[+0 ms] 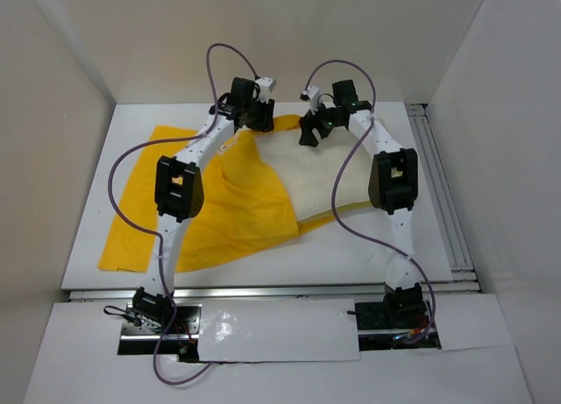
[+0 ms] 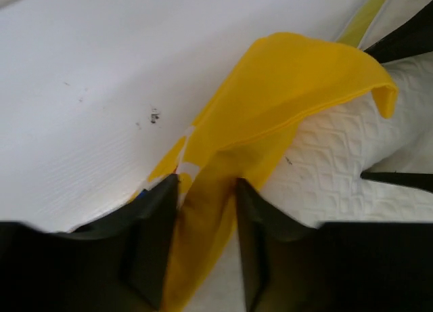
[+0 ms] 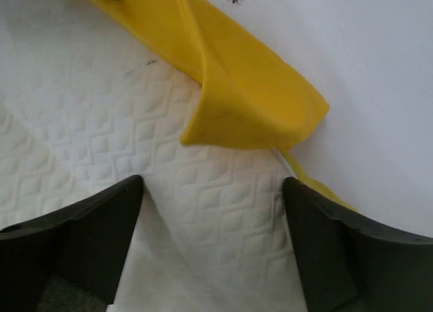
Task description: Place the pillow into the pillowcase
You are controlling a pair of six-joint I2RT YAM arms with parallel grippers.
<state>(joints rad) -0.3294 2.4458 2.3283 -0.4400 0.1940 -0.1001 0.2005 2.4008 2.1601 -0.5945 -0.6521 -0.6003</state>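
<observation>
Left gripper [image 2: 206, 183]: jaws part open, closing on a band of the yellow pillowcase [image 2: 284, 88]. The cloth runs up between the two dark jaws and rises into a lifted fold whose hemmed edge curls over the pillow [image 2: 338, 163]. The left wrist view shows the fabric filling the gap between the jaws.

Right gripper [image 3: 211, 183]: jaws spread wide, nothing between them. They stand over the quilted cream surface of the pillow [image 3: 101, 109], and I cannot tell whether the tips touch it. A yellow flap of the pillowcase [image 3: 243, 95] lies just beyond the tips, folded back on the pillow near its corner.

Top view: both grippers are at the far side of the table [image 1: 342, 251], close together. The left gripper [image 1: 252, 113] is at the far edge of the yellow cloth, and the right gripper [image 1: 314, 132] is at the far edge of the pillow.

The pillow [image 1: 311, 176] lies centre-right on the table with most of its top face bare. A thin yellow strip shows along its near-right edge.

The pillowcase [image 1: 237, 211] is bunched along the pillow's left side and spreads out flat toward the near left.
</observation>
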